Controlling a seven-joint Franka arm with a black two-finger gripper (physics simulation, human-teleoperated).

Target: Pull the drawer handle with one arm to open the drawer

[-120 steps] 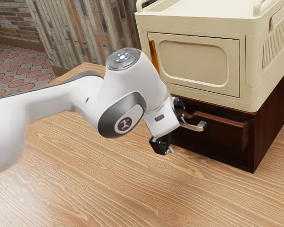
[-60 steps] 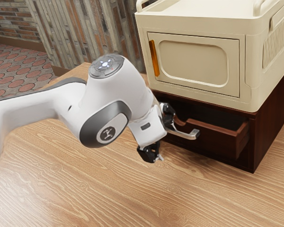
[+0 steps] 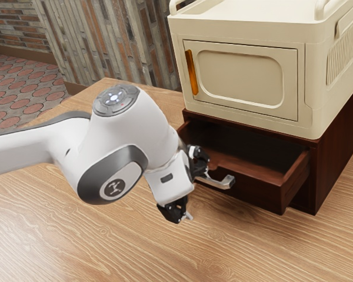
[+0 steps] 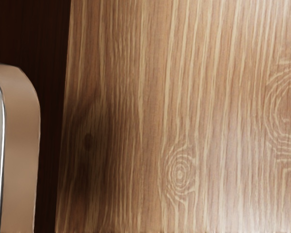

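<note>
See hand [image 3: 197, 195] spread wide, with one finger [image 3: 199, 160] at the silver handle [image 3: 225, 181], contact hard to tell, and the other lower, apart from the handle, above the tabletop [image 3: 106, 252]. See drawer [image 3: 253, 191] jutting out of the dark cabinet [image 3: 335, 167], under cream box [image 3: 315, 76], toward the tabletop's near side in the exterior view.

Exterior view bright, pale glare on tabletop [image 3: 53, 235], deep shade inside drawer [image 3: 256, 191]. Wrist view: soft shadow, source hard to tell.
</note>
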